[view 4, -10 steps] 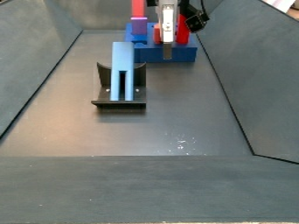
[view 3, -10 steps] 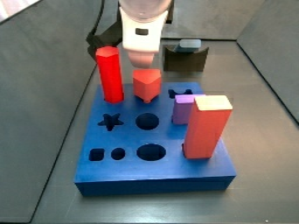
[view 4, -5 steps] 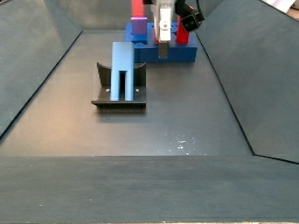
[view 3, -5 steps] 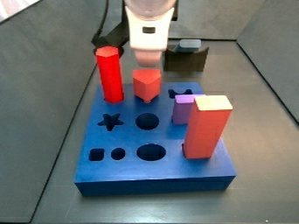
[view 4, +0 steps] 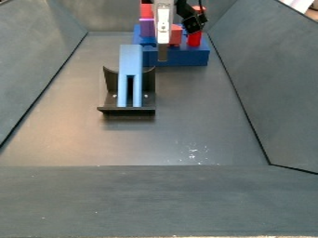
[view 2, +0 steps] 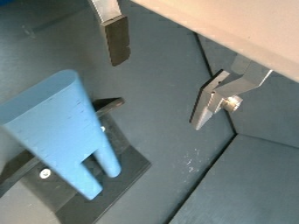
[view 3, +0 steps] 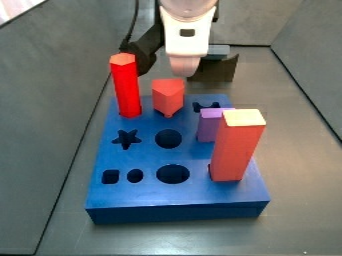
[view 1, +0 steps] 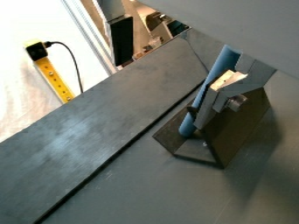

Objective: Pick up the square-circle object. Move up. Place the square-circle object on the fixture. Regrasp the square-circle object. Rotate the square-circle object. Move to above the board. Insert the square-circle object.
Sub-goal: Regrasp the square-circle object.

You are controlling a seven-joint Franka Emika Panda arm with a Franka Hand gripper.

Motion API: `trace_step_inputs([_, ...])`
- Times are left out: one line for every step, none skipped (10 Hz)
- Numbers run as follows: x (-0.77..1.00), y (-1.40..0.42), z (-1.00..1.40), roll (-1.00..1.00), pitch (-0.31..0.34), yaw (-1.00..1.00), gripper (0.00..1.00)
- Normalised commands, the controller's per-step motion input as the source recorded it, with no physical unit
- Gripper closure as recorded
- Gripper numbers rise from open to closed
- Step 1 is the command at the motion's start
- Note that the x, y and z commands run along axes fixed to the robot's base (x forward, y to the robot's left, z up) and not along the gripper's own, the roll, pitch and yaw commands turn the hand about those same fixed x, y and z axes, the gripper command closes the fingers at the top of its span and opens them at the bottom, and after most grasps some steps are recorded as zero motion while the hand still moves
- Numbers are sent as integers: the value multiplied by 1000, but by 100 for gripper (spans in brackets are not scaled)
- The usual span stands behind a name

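Gripper [view 2: 163, 66]: hangs just beyond the board's back edge, on the fixture's side, empty, its fingers [view 2: 114, 39] spread wide apart in a wrist view. In a side view only its white housing [view 3: 186, 38] shows, above the short red peg [view 3: 167, 97]; the fingers are not visible there.

Square-circle object [view 4: 132, 76]: light blue, two prongs pointing down, standing upright on the fixture [view 4: 126, 105], well apart from the board and from the gripper. Both wrist views show it [view 1: 214, 92] [view 2: 65, 127] resting in the dark bracket [view 2: 111, 188].

Fixture: dark L-shaped bracket on a base plate, on the grey tabletop [view 4: 162, 139] between the near edge and the board.

Board: blue slab. Carries a tall red hexagonal peg [view 3: 124, 85], the short red peg, a small purple block [view 3: 210, 125] and a large salmon rectangular block [view 3: 238, 143]. Open star hole [view 3: 128, 139], round holes [view 3: 168, 137] and small holes near the front edge show in one side view only.

Behind the board: the dark fixture [view 3: 219, 64], partly hidden by the gripper.

Outside the enclosure, in a wrist view: a yellow strip [view 1: 51, 70] with a black cable.
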Motion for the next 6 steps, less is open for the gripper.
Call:
trace_step_inputs([1000,-30,-52,145,66,16,0])
trace_step_inputs([1000,-32,-55,145,85,15,0])
trace_step_inputs([1000,-31,-56,151,102,21,0])
trace_step_inputs([1000,-34,-51,151,116,29,0])
trace_step_inputs([1000,-36,-53,154,125,43,0])
trace_step_inputs([1000,-38,-59,157,127,52,0])
